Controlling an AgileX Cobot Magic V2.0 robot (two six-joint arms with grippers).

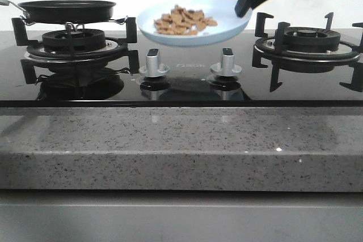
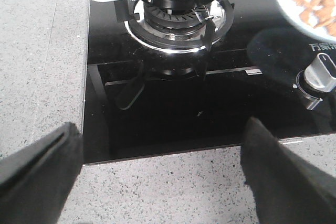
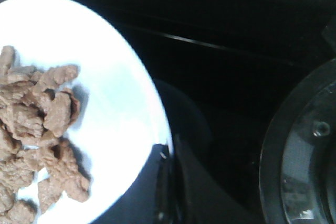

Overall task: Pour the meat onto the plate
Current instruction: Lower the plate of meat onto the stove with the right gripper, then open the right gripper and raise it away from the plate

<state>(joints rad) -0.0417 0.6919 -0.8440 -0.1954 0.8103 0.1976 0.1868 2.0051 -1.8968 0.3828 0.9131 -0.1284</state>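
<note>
Both right claw (image 1: 245, 5) fingers pinch the plate (image 1: 227, 26) rim, lifted.

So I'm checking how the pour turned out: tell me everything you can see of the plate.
The plate is round, shallow, pale blue and glossy, with a raised rim. It hangs tilted above the black glass hob between the two burners, its shadow showing beneath. The meat, many small orange-brown slices, lies heaped on its left half. The right pincer grips its right rim; nothing else touches it.
</note>
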